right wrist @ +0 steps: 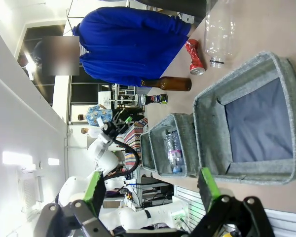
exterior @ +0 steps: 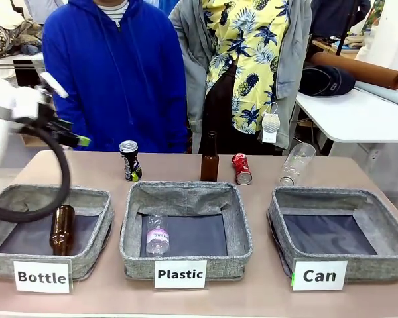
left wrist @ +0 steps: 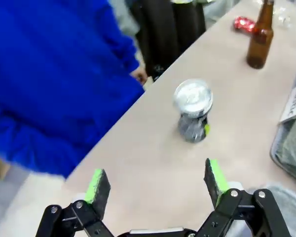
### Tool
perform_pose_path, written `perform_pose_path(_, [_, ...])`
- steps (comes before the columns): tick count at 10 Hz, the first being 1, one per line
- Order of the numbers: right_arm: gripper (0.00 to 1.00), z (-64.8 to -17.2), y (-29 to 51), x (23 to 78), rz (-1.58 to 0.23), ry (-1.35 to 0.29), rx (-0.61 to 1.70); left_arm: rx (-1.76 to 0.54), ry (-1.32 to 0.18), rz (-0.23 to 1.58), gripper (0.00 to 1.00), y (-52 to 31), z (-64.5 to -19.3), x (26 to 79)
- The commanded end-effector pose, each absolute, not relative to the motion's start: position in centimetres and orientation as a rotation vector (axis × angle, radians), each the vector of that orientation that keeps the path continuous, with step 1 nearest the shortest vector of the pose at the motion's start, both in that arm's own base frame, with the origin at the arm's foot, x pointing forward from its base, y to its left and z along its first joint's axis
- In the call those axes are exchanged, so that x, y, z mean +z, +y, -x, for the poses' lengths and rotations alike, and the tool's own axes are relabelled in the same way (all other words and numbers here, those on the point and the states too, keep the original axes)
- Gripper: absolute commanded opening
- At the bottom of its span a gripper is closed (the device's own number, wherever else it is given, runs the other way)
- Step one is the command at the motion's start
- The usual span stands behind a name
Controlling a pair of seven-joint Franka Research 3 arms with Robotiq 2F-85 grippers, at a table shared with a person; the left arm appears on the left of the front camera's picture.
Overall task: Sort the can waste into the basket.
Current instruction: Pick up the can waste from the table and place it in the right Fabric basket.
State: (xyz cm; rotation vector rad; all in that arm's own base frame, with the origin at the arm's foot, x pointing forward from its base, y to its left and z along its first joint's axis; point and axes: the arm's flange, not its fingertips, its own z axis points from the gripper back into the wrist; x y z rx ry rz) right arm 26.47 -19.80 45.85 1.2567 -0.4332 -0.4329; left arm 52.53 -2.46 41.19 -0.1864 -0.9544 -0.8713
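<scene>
A black can (exterior: pixel 130 161) stands upright near the table's far edge, in front of a person in a blue hoodie. My left gripper (exterior: pixel 76 138) hovers open to its left, above the table. From the left wrist the black can (left wrist: pixel 193 111) sits just beyond the open left gripper (left wrist: pixel 155 180), apart from both green pads. A red can (exterior: pixel 241 168) lies on its side right of centre; it is also in the right wrist view (right wrist: pixel 194 57). The grey basket labelled "Can" (exterior: pixel 378 264) sits at the front right with nothing in it. My right gripper (right wrist: pixel 150 185) hangs open, with the Can basket (right wrist: pixel 207 128) beyond it.
A brown bottle (exterior: pixel 209 158) stands between the two cans. A clear plastic bottle (exterior: pixel 297 163) lies behind the Can basket. The "Bottle" basket (exterior: pixel 86 262) holds a brown bottle (exterior: pixel 62 228); the "Plastic" basket (exterior: pixel 129 252) holds a clear bottle (exterior: pixel 157 234). Two people stand at the far edge.
</scene>
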Motion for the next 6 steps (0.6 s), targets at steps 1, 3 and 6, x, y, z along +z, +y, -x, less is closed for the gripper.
perform_pose_path(1, [1.00,-26.6,-20.0,45.9,-1.274,-0.463,-0.413,-0.947,-1.099,0.218,1.00,-2.5,-55.6,38.4])
perform_pose_path(3, [1.00,-26.6,-20.0,45.9,-1.274,-0.463,-0.413,-1.061,-0.979,0.351,1.00,-3.4,-57.1,36.2])
perform_pose_path(6, [1.00,-26.6,-20.0,45.9,-1.274,-0.463,-0.413,-1.118,-0.899,0.580,1.00,0.8,-55.6,37.3])
